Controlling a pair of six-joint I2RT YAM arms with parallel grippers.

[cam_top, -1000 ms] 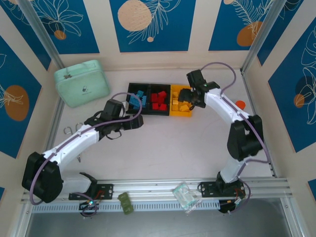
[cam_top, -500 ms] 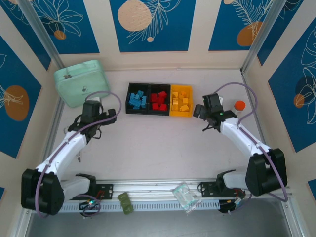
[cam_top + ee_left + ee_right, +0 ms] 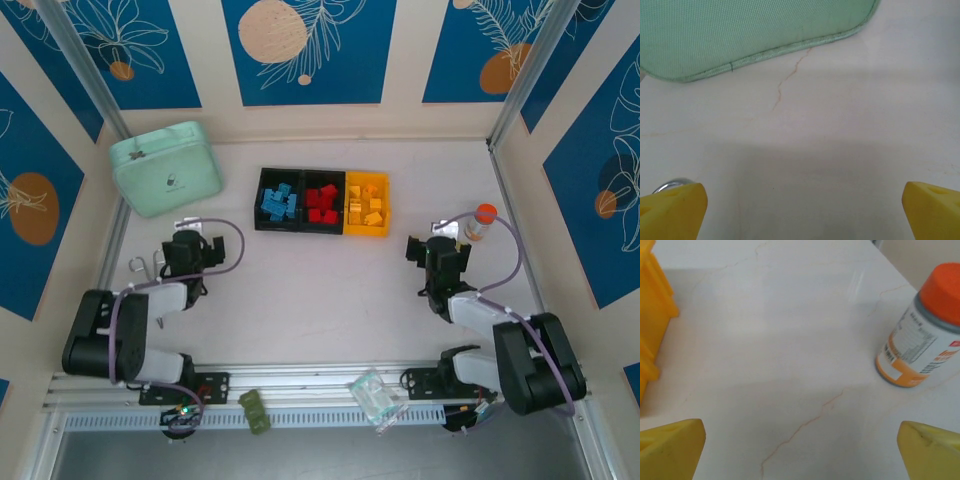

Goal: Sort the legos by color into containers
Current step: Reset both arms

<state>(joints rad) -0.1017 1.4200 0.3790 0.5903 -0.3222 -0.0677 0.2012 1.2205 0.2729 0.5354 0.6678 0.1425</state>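
Note:
Three joined bins [image 3: 322,232] stand at the table's back centre. Blue legos [image 3: 277,201] lie in the left black bin, red legos [image 3: 321,201] in the middle black bin, yellow-orange legos [image 3: 368,208] in the yellow bin [image 3: 651,310]. My left gripper [image 3: 186,248] is pulled back at the left, open over bare table, its yellow fingertips [image 3: 672,210] wide apart with nothing between them. My right gripper [image 3: 438,252] is pulled back at the right, also open and empty, yellow fingertips [image 3: 670,445] spread over bare table.
A mint-green lidded case [image 3: 165,167] sits at the back left, its edge [image 3: 755,35] ahead of the left gripper. An orange-capped bottle [image 3: 922,337] stands by the right gripper [image 3: 482,222]. A dark green brick [image 3: 254,411] and a clear packet [image 3: 374,399] lie on the front rail. Metal rings [image 3: 143,264] lie left.
Both arms have drawn back from the bins toward their bases and folded down; the left gripper moved left, the right moved right and nearer. The bins and legos stayed put.

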